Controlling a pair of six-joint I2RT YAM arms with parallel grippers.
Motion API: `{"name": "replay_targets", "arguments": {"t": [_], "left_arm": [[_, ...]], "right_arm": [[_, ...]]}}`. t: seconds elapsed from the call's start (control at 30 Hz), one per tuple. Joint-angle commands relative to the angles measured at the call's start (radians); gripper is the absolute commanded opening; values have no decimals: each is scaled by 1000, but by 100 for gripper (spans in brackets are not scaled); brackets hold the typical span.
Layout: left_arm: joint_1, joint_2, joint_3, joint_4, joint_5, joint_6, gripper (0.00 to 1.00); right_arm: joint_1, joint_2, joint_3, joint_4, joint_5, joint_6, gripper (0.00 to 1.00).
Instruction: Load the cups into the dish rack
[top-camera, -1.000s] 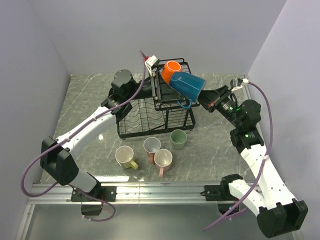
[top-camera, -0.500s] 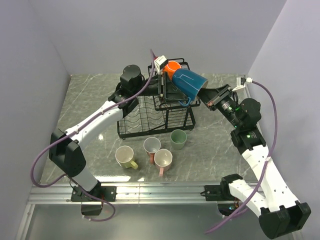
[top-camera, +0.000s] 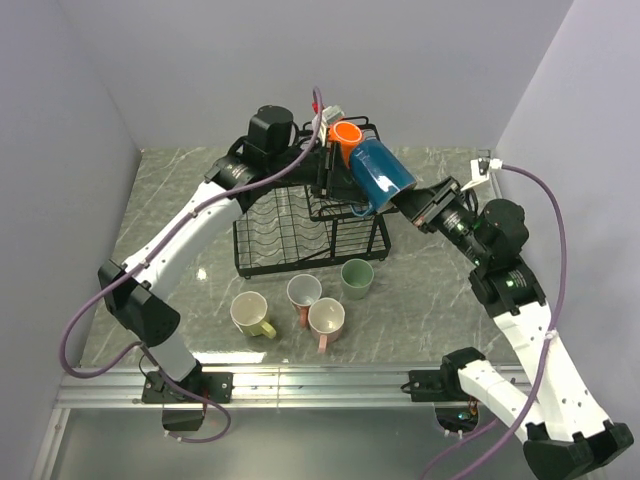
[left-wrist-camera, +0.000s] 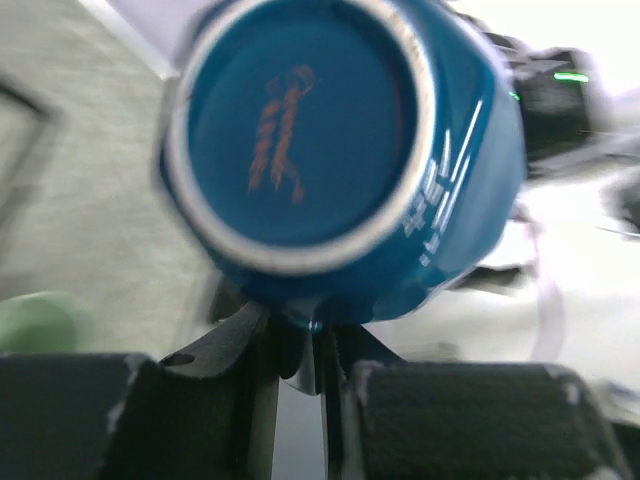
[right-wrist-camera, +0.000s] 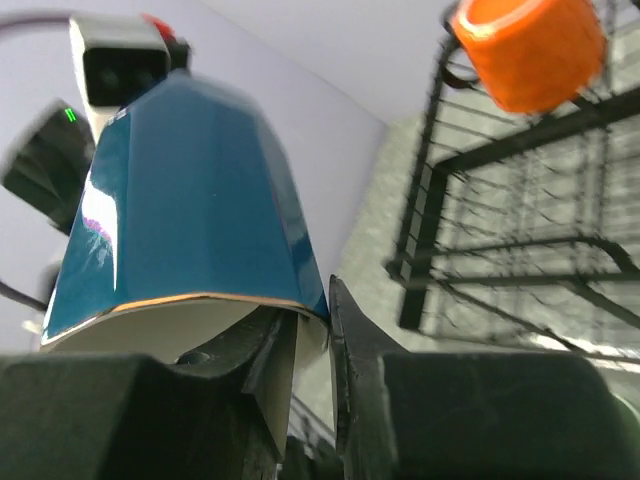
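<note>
Item: blue cup (top-camera: 380, 172), top centre of the overhead view, tilted over the upper basket of the dish rack (top-camera: 262, 268), beside the orange cup (top-camera: 345, 135).

Axis: mouth is turned lower right toward the right gripper (right-wrist-camera: 312, 340), base upper left toward the left gripper (left-wrist-camera: 315, 400).

Grip: the rim wall is straddled by the right fingers; pressure cannot be told. The left jaws are drawn nearly together on a thin strip under the base, judged to be the handle.

Obscured: contact between cup and basket; the left wrist view is blurred.

The left arm (top-camera: 190, 235) and right arm (top-camera: 520, 310) are reaching forward, converging. The left gripper (left-wrist-camera: 310, 350) is pinching shut. The right gripper (right-wrist-camera: 312, 335) is holding its fingers slightly apart.
</note>
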Motion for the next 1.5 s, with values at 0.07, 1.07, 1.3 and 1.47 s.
{"name": "replay_targets", "arguments": {"t": [0.07,1.07,1.3,1.47], "left_arm": [[94,27,214,-150,-435,460,0],[63,40,-154,288,-693,1192,0],[63,26,-187,275,-748,1217,7],[62,-3,-228,281,-822,1243,51]], "right_arm": [[8,-64,18,-395,11,-185,21],[5,-247,-1,-691,173,-207,9],[7,-262,-25,-693,178,-193,9],[5,-264,-39,-687,175,-185,9]]}}
